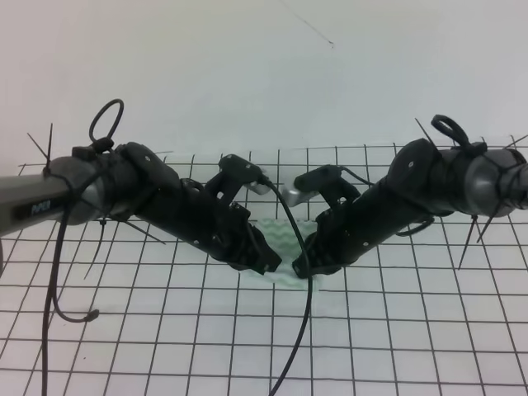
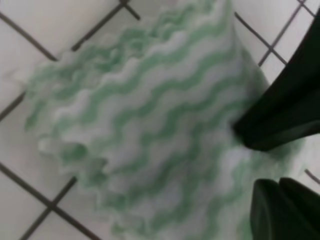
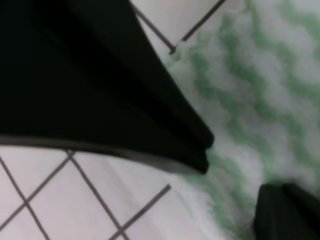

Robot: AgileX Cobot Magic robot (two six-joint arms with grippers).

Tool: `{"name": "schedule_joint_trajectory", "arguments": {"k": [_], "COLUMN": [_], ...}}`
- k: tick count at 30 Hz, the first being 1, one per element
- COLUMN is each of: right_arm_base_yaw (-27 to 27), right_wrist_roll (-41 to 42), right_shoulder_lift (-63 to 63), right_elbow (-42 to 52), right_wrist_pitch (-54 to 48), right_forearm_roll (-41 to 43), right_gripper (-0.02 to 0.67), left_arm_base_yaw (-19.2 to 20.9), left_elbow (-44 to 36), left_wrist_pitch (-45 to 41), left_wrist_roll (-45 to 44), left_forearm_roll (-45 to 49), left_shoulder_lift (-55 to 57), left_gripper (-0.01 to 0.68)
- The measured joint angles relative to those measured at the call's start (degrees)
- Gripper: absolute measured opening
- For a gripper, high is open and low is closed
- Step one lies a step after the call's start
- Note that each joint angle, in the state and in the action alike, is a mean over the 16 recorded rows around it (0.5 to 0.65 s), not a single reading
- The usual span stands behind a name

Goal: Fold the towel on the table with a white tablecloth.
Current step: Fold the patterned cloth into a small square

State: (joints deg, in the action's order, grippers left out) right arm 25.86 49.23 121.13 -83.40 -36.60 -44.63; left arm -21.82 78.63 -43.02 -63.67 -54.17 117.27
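The pale green and white wavy-striped towel (image 1: 285,238) lies on the table, which is covered by the white tablecloth (image 1: 165,330) with its black grid. Both arms reach down to the towel's near edge in the middle. My left gripper (image 1: 268,266) rests on the towel (image 2: 150,125); its black fingers (image 2: 285,110) stand apart on the cloth at the right of the left wrist view, where the fabric lies flat. My right gripper (image 1: 299,268) sits right beside it. In the right wrist view this gripper (image 3: 232,175) rests on the towel (image 3: 260,85) with its fingers (image 3: 165,115) apart.
A black cable (image 1: 308,330) hangs from the left arm's wrist across the front of the tablecloth. Another cable loop (image 1: 70,313) dangles at the left. Cable-tie ends stick out from both arms. A plain white backdrop (image 1: 247,74) rises behind the grid.
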Motion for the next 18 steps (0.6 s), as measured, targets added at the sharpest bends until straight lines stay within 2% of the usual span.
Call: {"name": "schedule_joint_trajectory", "arguments": {"k": [8, 18], "right_arm_base_yaw": [-0.02, -0.77], "right_wrist_roll": [-0.63, -14.71], "right_shoulder_lift": [-10.19, -30.98], "right_elbow": [-0.04, -0.04], "right_wrist_pitch": [0.49, 3.67], "right_forearm_roll": [1.9, 18.88], "right_gripper": [0.001, 0.001], "left_arm_base_yaw": [0.1, 0.12], "left_elbow": [0.0, -0.45], "left_wrist_pitch": [-1.62, -1.76], "left_wrist_roll": [1.59, 10.15], "left_forearm_roll": [1.71, 8.54], "left_shoulder_lift": [-6.02, -27.58], "left_gripper": [-0.001, 0.0]}}
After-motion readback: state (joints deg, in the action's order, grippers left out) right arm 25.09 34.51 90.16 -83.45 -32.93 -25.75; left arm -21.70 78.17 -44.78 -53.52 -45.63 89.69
